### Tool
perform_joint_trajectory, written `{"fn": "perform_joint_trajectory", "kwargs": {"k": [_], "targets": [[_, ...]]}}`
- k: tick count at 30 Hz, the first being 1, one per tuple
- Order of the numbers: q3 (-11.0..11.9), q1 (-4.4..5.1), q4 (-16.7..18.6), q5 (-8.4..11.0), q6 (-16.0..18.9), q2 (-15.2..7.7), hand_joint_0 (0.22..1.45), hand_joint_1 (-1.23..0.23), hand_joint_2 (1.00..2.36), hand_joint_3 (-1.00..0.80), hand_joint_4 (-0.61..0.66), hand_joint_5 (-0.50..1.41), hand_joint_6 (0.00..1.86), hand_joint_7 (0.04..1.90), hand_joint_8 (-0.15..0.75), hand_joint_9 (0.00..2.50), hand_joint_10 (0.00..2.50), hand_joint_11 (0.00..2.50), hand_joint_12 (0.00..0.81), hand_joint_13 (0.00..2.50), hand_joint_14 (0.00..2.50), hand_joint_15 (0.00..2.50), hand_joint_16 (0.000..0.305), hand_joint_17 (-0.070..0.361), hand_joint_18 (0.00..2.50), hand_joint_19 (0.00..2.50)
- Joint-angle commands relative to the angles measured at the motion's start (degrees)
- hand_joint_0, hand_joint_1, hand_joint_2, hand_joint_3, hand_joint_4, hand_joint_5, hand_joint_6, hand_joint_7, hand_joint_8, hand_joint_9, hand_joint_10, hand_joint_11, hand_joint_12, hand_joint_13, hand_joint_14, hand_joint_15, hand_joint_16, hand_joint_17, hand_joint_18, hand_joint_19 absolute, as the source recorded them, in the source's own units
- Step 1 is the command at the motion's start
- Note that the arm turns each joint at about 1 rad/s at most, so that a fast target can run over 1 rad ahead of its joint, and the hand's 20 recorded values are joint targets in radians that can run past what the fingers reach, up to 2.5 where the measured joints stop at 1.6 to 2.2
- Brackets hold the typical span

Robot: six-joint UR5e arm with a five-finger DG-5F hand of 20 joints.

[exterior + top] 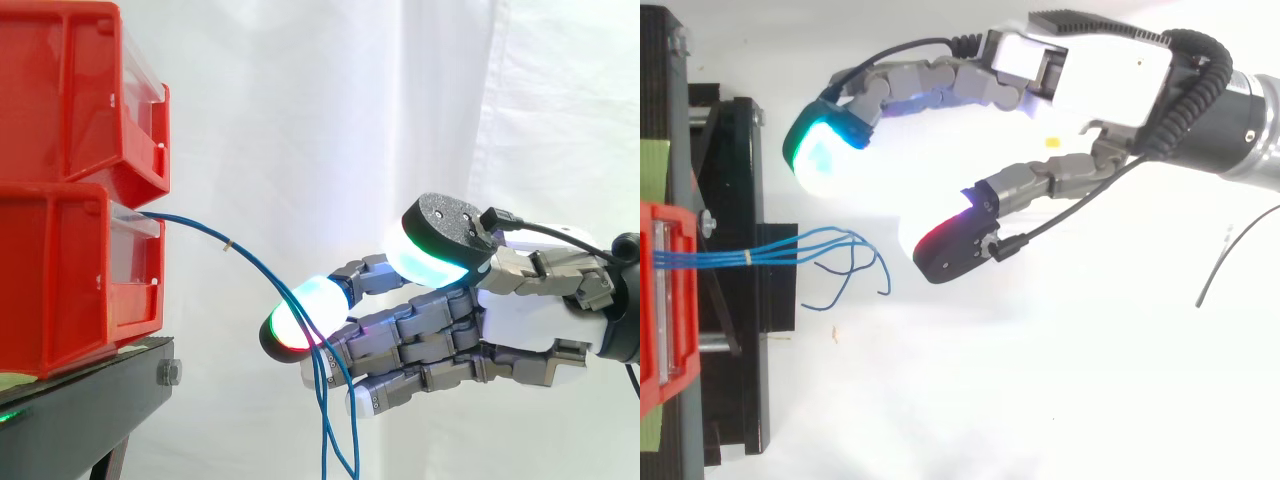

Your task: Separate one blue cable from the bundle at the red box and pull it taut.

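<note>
Several thin blue cables (pixel 770 250) fan from red plastic box (pixel 60 270); robot hand (pixel 1090 75) is open, empty. Should pinch just one.

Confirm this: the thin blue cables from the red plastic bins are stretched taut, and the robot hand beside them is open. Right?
Not quite. The thin blue cables are slack, not taut: in the side view they sag from the red plastic bins and hang loose. The robot hand beside them is indeed open.
</note>
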Motion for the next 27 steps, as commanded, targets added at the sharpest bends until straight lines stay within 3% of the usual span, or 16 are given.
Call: {"fn": "perform_joint_trajectory", "kwargs": {"k": [1,6,13,19,27], "targets": [[0.0,0.07,0.3,0.03,0.0,-0.1,0.57,-0.58,1.00,-0.49,0.28,-0.22,0.50,0.78,0.315,0.39,0.01,0.28,0.335,0.21,0.01,0.14,0.046,0.103,0.24,0.35],[0.4,-0.10,0.4,-0.15,0.5,-1.0,0.57,-0.58,1.00,-0.49,0.28,-0.22,0.50,0.77,0.316,0.40,0.01,0.29,0.336,0.21,0.00,0.14,0.046,0.103,0.23,0.35],[1.7,-0.28,1.8,-0.32,2.5,-4.1,0.57,-0.57,1.00,-0.49,0.28,-0.22,0.50,0.78,0.314,0.40,0.01,0.28,0.338,0.21,0.00,0.14,0.046,0.104,0.23,0.36],[5.4,-0.45,2.5,-1.38,6.3,-7.7,0.56,-0.57,1.00,-0.50,0.28,-0.22,0.50,0.78,0.316,0.40,0.01,0.28,0.340,0.21,0.00,0.15,0.046,0.105,0.23,0.36],[5.8,-0.45,3.5,-1.38,6.4,-7.7,0.55,-0.58,1.00,-0.50,0.26,-0.22,0.50,0.78,0.315,0.39,0.01,0.29,0.345,0.22,0.00,0.15,0.048,0.107,0.23,0.38]]}}
